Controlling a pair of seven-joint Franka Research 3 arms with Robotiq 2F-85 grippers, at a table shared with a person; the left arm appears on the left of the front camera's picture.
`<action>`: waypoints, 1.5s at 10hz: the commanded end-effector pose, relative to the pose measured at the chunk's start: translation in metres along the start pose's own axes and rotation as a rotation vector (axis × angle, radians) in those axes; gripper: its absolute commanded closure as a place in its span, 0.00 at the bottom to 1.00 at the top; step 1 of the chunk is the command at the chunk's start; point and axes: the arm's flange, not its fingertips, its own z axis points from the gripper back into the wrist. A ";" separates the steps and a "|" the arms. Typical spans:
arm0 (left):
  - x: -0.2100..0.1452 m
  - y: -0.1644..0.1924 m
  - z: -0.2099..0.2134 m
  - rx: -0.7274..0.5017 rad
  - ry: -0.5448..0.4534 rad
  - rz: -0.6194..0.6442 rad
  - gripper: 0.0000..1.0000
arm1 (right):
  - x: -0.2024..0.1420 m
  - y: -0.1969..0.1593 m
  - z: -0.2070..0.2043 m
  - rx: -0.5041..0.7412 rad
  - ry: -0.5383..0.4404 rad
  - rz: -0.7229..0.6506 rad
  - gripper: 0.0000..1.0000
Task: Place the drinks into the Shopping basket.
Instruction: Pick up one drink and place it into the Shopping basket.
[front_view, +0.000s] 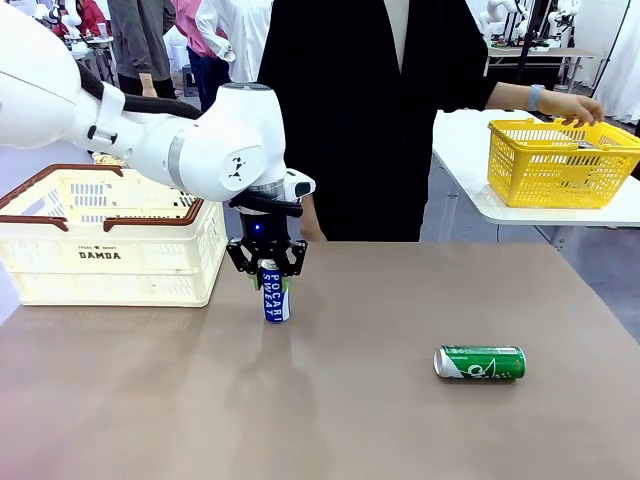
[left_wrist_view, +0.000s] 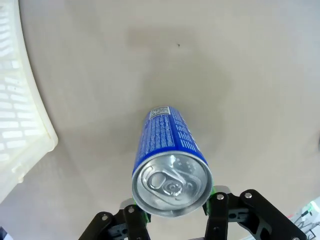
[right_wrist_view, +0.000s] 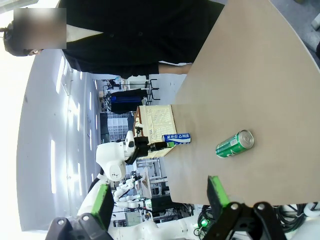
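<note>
Left gripper (front_view: 267, 274) is clamped on the upright blue can (front_view: 275, 300), basket (front_view: 100, 255) just left of it. Right gripper (right_wrist_view: 160, 197) has its jaws spread wide, green can (right_wrist_view: 235, 143) lying ahead.

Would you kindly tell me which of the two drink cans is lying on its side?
The green can, alone on the table's right side; the blue-and-white can stands upright, clamped in the left gripper.

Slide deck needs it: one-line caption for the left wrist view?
Left tool shut on a blue drink can seen from above on the beige table, cream slotted basket alongside.
</note>
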 end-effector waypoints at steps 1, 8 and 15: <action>0.007 -0.001 -0.003 0.038 -0.014 0.022 1.00 | 0.002 0.002 -0.001 0.026 -0.009 0.025 0.00; 0.003 0.001 0.000 0.006 0.051 -0.004 0.00 | 0.002 0.002 -0.001 0.026 -0.009 0.025 0.00; 0.001 0.005 0.008 -0.024 0.026 -0.002 0.00 | 0.002 0.002 -0.001 0.026 -0.009 0.025 0.00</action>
